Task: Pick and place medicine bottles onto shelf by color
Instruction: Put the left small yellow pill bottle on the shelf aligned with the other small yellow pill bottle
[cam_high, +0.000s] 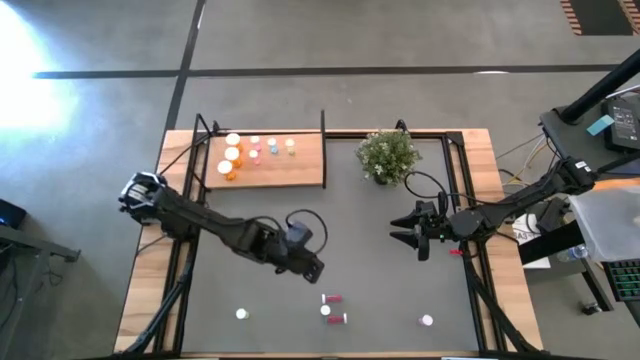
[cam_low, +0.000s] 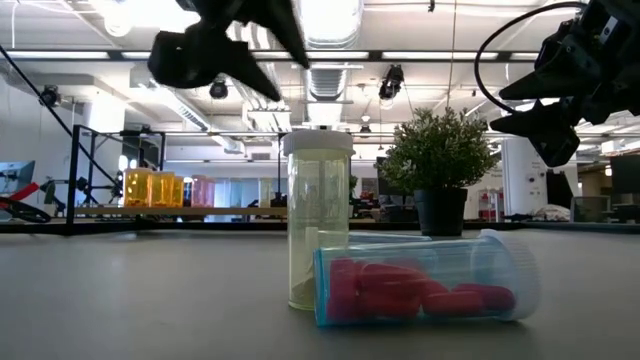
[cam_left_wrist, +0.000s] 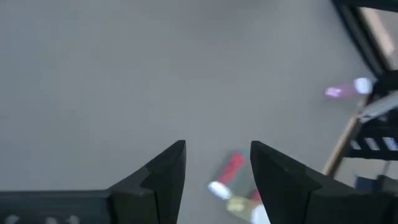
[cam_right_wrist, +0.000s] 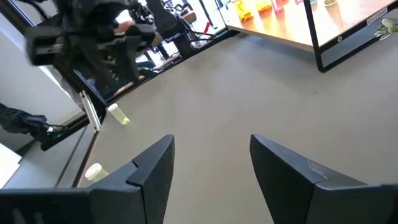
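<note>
While left claw (cam_left_wrist: 217, 171) gapes empty, red bottle (cam_left_wrist: 226, 175) blurred, partly hidden.

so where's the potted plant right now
In the high view the potted plant stands at the far side of the mat, just right of the wooden shelf, with the right hand hanging nearer the front.

grey floor (cam_high: 400, 40), bright ceiling lights (cam_low: 335, 20)
</note>
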